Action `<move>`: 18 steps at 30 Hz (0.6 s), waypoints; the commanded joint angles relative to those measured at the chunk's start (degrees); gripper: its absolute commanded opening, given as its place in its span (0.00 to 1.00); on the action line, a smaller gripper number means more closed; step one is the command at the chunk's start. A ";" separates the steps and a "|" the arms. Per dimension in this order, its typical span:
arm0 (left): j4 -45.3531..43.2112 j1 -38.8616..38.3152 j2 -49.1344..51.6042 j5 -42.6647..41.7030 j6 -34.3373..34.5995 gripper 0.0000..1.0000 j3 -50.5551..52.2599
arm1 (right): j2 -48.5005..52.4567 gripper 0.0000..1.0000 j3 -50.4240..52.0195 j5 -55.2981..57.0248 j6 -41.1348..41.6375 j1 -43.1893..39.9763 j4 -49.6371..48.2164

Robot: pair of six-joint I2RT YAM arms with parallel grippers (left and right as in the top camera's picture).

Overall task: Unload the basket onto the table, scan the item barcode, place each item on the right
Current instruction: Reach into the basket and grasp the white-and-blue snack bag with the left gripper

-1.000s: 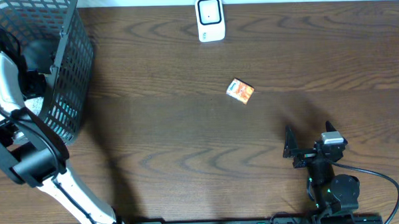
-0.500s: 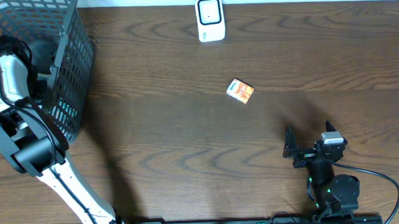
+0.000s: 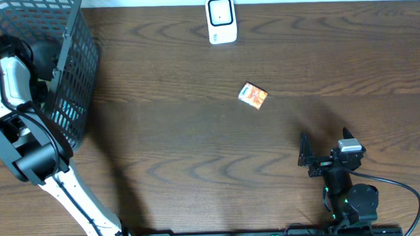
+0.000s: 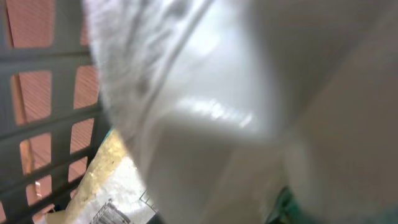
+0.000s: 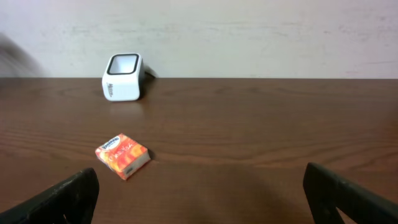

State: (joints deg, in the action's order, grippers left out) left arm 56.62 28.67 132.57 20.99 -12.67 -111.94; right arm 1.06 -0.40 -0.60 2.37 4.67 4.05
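Jaws of the left gripper have just shut inside the basket [image 3: 75, 59] at a blurred pale packet [image 4: 205, 93], suggesting pickup; those of the right gripper [image 5: 202, 199] stand wide.

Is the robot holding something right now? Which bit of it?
The right jaws are open and empty. The left jaws are shut inside the basket, something white close before their camera, too blurred to tell if it's gripped or where.
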 commanded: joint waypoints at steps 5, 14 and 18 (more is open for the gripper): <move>-3.17 -0.35 -21.09 -7.82 10.67 0.07 0.52 | -0.20 0.99 0.09 0.04 0.57 -0.28 0.26; -15.23 -0.42 -43.21 -25.90 19.12 0.07 0.52 | -0.20 0.99 0.09 0.04 0.57 -0.28 0.24; -19.50 -1.11 -48.92 -29.35 22.82 0.07 0.52 | -0.20 0.99 0.09 0.04 0.57 -0.28 0.24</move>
State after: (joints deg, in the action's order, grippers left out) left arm 38.44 28.27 85.08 -2.33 4.73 -111.66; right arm 1.06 -0.40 -0.60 2.37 4.67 4.05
